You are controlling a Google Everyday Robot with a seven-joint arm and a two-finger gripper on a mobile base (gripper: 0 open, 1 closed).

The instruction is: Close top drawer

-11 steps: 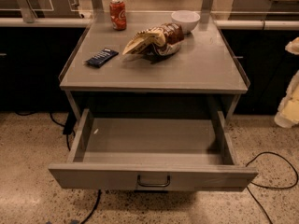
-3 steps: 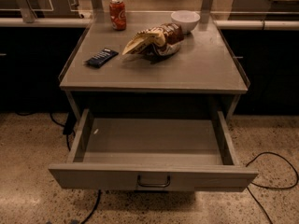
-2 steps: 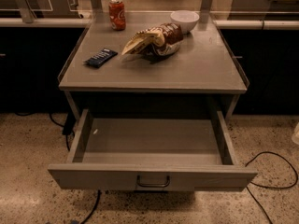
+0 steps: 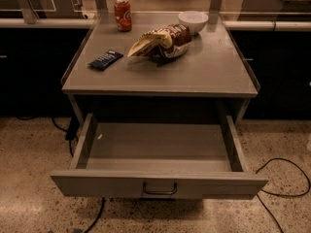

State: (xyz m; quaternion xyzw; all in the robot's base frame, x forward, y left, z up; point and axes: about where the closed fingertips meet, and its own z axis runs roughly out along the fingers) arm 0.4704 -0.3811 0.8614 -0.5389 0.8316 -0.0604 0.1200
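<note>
Our end effector is nowhere in view, so we cannot tell how far open it is or whether it has hold of anything; nothing touches the drawer, and we judge the closing push is not yet begun. The top drawer [image 4: 160, 147] hangs just under the table [image 4: 209, 76], pulled far out toward us, so that its whole inside lies open to view. It is a wide, shallow grey metal tray with low side walls and a flat front panel, and a small dark wire handle [image 4: 159, 189] sits at the centre of that panel. Its floor looks bare apart from a small pale speck near the left wall. The front panel runs nearly level and square to the table's front edge, so we judge a straight push on the panel toward the table should send it home. Nothing sticks up above the drawer walls that could catch under the table. On the table, a red soda can [image 4: 123, 14] stands at the back left, a white bowl [image 4: 193, 21] at the back right, a crumpled snack bag [image 4: 159, 41] lies just in front of the bowl, and a dark packet [image 4: 105, 59] lies flat toward the left edge. All are well clear of the drawer. Dark cables [image 4: 286, 178] trail over the speckled floor [image 4: 29, 144] beside the table.
</note>
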